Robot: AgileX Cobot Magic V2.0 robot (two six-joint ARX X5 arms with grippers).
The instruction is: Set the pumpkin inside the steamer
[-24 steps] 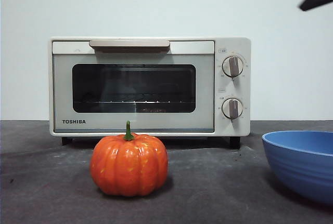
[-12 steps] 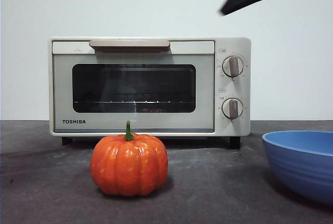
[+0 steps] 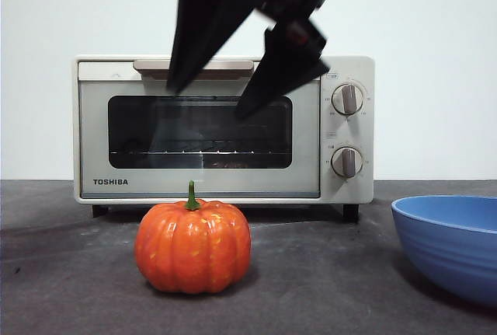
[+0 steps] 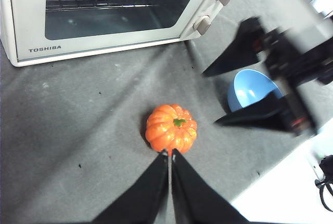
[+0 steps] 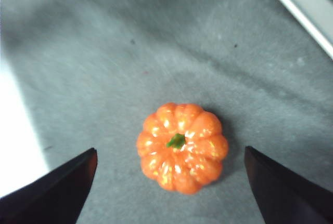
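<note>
The pumpkin (image 3: 192, 246) was glossy orange, ribbed, with a green stem. The steamer (image 3: 224, 129) was cream-white with dark glass. The bowl (image 3: 450, 243) was blue.

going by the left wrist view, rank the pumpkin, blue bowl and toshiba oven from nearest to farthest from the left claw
1. The pumpkin, on the grey mat just ahead of the left claw, whose tips are together.
2. The blue bowl, off to one side, partly behind the right claw.
3. The Toshiba oven, across the mat at the back, door closed.
</note>
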